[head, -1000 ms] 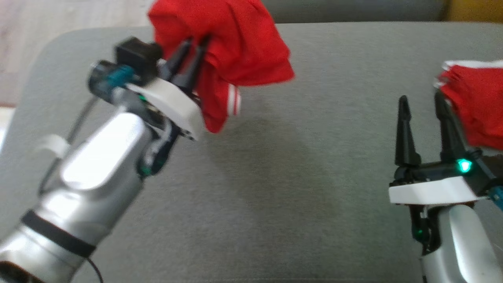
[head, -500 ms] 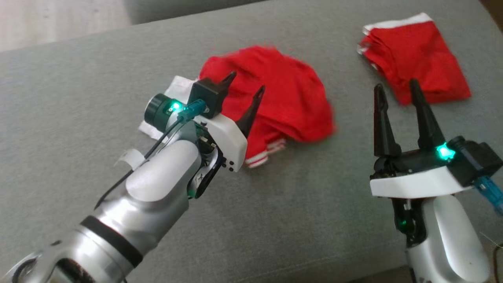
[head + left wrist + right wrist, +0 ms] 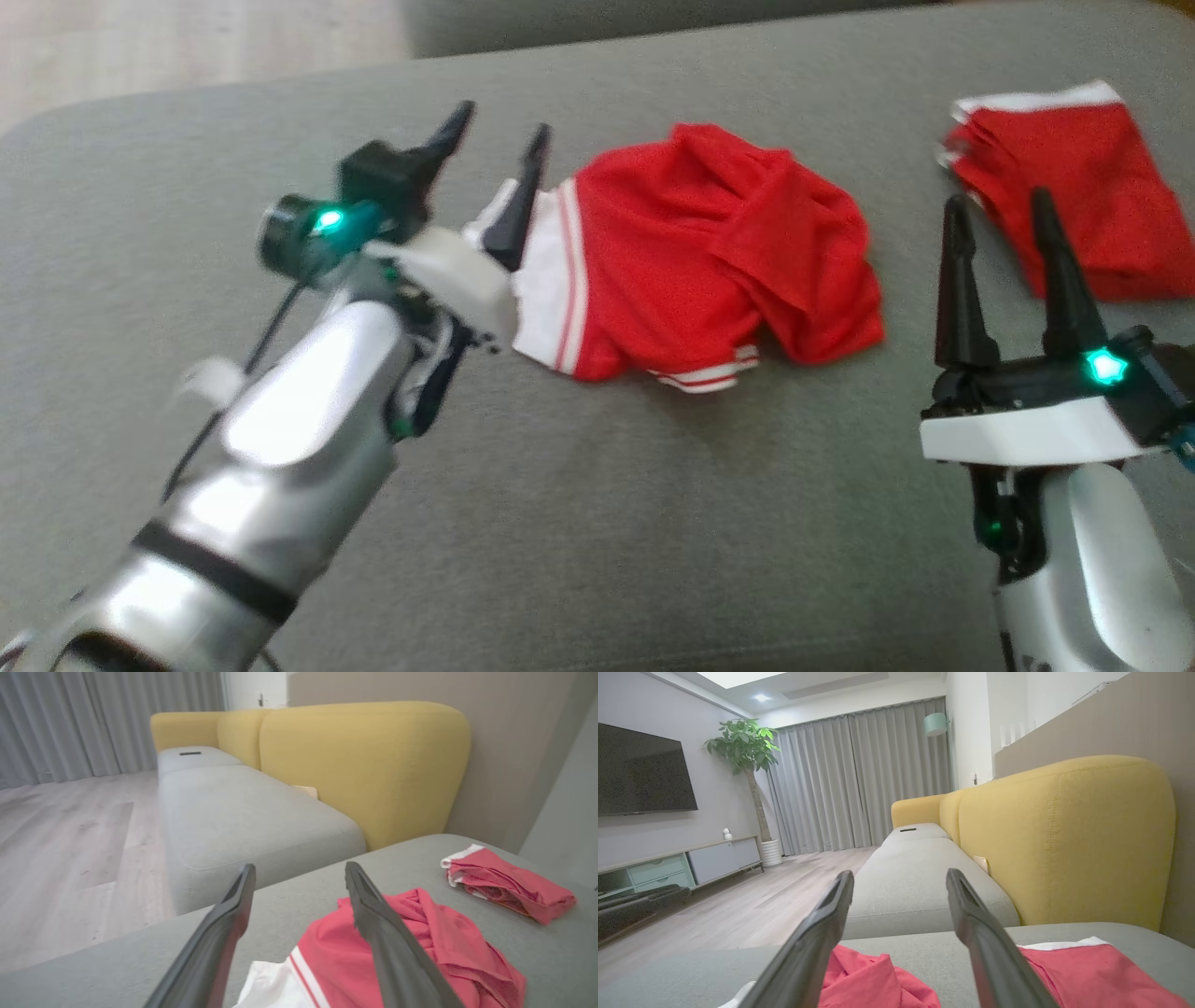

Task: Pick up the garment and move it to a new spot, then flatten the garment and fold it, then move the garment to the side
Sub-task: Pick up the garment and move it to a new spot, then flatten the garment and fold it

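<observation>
Red soft knit garment with white striped trim (image 3: 709, 252) lies crumpled mid-surface, toward the far edge of the grey upholstered cushion (image 3: 653, 523). Expect light, limp cloth; grasp at the white hem corners. The left gripper (image 3: 499, 131) and right gripper (image 3: 997, 207) stand wide, empty.

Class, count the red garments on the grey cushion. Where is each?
2. A crumpled red garment lies centrally, beside the left gripper; a folded red garment lies at the far right, beyond the right gripper. More could lie outside the views.
</observation>
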You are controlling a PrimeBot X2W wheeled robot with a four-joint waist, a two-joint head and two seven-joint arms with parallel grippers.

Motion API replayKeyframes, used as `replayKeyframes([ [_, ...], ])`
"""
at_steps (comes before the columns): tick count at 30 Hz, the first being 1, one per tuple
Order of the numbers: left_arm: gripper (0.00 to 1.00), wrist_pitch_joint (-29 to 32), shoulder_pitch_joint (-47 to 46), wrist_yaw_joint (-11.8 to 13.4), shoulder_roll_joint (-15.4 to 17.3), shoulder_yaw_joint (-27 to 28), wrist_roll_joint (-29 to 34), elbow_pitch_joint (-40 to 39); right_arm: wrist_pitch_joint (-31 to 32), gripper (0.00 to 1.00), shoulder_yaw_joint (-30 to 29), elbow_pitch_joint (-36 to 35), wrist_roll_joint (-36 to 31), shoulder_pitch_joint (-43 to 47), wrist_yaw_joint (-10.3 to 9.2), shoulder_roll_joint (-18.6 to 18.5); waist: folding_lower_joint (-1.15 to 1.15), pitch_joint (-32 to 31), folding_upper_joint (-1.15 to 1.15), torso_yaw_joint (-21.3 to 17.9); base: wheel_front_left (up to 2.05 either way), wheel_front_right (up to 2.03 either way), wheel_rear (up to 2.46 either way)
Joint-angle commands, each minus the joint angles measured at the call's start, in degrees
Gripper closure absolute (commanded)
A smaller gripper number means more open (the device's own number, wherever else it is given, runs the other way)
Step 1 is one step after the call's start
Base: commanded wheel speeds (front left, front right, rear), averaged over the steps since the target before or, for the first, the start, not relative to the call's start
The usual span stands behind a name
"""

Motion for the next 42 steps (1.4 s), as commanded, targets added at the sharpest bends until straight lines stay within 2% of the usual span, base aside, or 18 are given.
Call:
replayKeyframes([
  [1, 0.0, -0.55, 0.16, 0.38, 2.56, 3.24, 0.78, -2.55, -0.47, 0.0, 0.76, -1.7, -0.45, -0.07, -0.05, -0.02, 0.0, -2.2, 0.0, 3.23, 0.0, 0.0, 0.0],
  [8, 0.0, -0.57, 9.8, 0.74, 6.94, 10.54, 4.01, -11.47, -0.47, 0.0, -2.1, -1.55, -1.45, 3.02, -0.05, -0.02, 0.0, -5.19, 0.0, 9.49, 0.0, 0.0, 0.0],
  [14, 0.0, -0.57, 20.09, 0.95, 7.62, 14.87, 6.11, -18.23, -0.47, 0.0, -2.87, -0.84, -1.24, 6.13, -0.05, -0.02, 0.0, -7.36, 0.0, 11.72, 0.0, 0.0, 0.0],
  [20, 0.0, -0.57, 30.73, 0.45, 4.25, 19.68, 8.69, -24.2, -0.47, 0.0, -2.85, 0.42, 0.16, 8.74, -0.05, -0.02, 0.0, -8.88, 0.0, 11.5, 0.0, 0.0, 0.0],
  [24, 0.0, -0.57, 35.2, -1.17, 0.94, 22.17, 10.88, -25.74, -0.47, 0.0, -2.51, 0.95, 0.4, 9.12, -0.05, -0.02, 0.0, -8.91, 0.0, 11.09, 0.0, 0.0, 0.0],
  [33, 0.0, -0.58, 36.75, -5.66, -2.84, 26.6, 15.51, -24.67, -0.47, 0.0, -0.99, 1.63, -0.38, 8.4, -0.05, -0.02, 0.0, -8.53, 0.0, 11.32, 0.0, 0.0, 0.0],
  [37, 0.0, -0.58, 37.02, -6.78, -3.85, 27.8, 16.5, -24.01, -0.37, 0.0, 2.53, 2.66, -0.18, 8.06, -0.05, -0.02, 0.0, -7.94, 0.0, 11.77, 0.0, 0.0, 0.0],
  [38, 0.0, -0.58, 37.08, -7.54, -4.58, 28.31, 17.09, -23.56, 0.26, 0.0, 5.0, 3.74, -0.58, 7.43, -0.05, -0.02, 0.0, -7.28, 0.0, 12.32, 0.0, 0.0, 0.0],
  [42, 0.0, -0.58, 36.77, -8.8, -5.63, 28.67, 17.9, -22.85, 2.77, 0.0, 7.82, 6.32, -2.14, 5.84, -0.05, -0.02, 0.0, -5.96, 0.0, 13.5, 0.0, 0.0, 0.0],
])
